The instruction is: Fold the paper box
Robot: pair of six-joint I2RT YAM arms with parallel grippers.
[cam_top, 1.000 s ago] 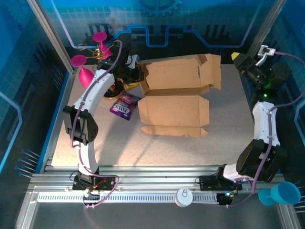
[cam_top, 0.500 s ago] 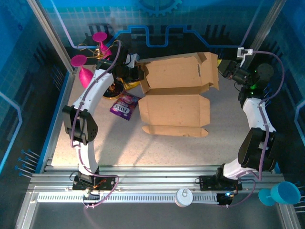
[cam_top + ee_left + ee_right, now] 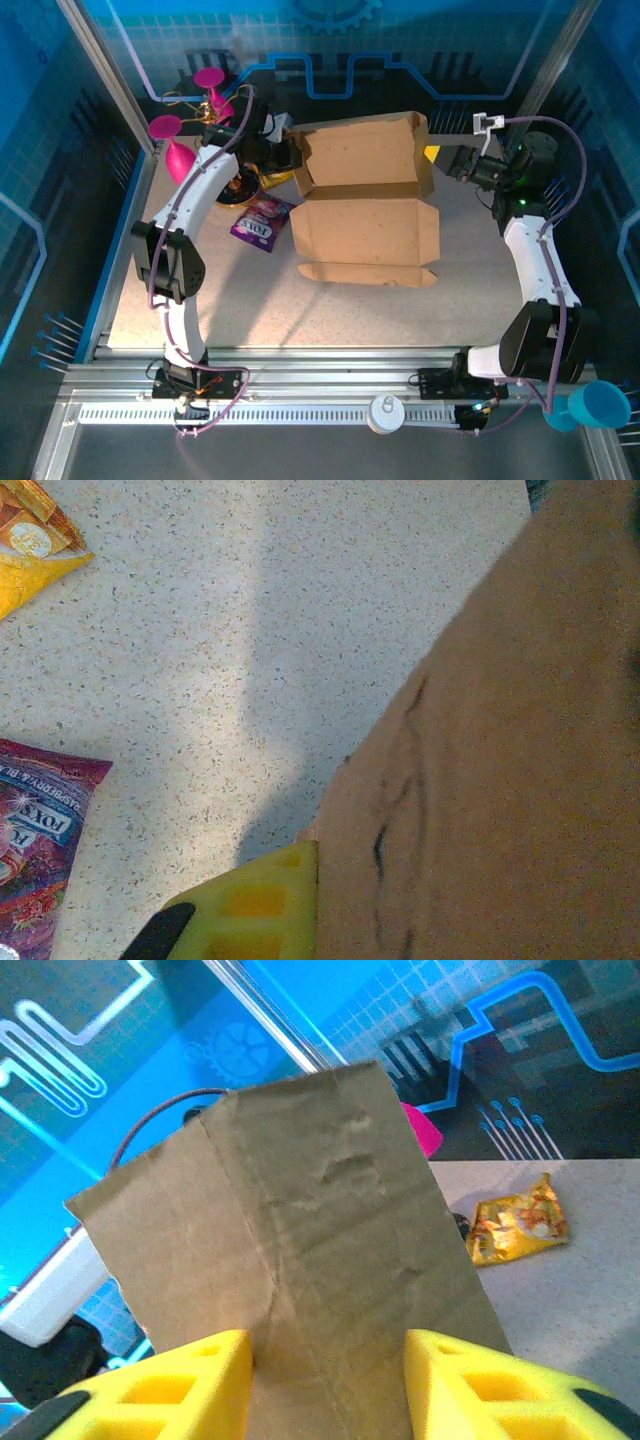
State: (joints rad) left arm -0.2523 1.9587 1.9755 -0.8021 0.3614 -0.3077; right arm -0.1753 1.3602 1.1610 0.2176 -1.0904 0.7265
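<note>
As we look down from the top external camera, the paper box (image 3: 365, 215) lies in the middle of the table (image 3: 470, 290). Its broad base panel and near flap lie flat, and its far panel is raised. The left gripper (image 3: 285, 152) meets the far-left corner of that raised panel, and the right gripper (image 3: 438, 158) meets its far-right end. A purple packet (image 3: 262, 222) lies just beside the box's left edge.

From the left wrist we see brown cardboard of the paper box (image 3: 500, 760) covering the right half of the frame. It presses against one yellow finger (image 3: 255, 900), and we read the left gripper as clamped on the box. The purple packet (image 3: 40, 830) and a yellow packet (image 3: 35, 540) lie apart on the table (image 3: 250, 630).

From the right wrist we see the right gripper (image 3: 328, 1390) with its two yellow fingers (image 3: 170, 1385) standing apart. An upright creased flap of the paper box (image 3: 320, 1240) rises between and beyond them. The yellow packet (image 3: 520, 1225) lies on the table to the right of the flap.
</note>
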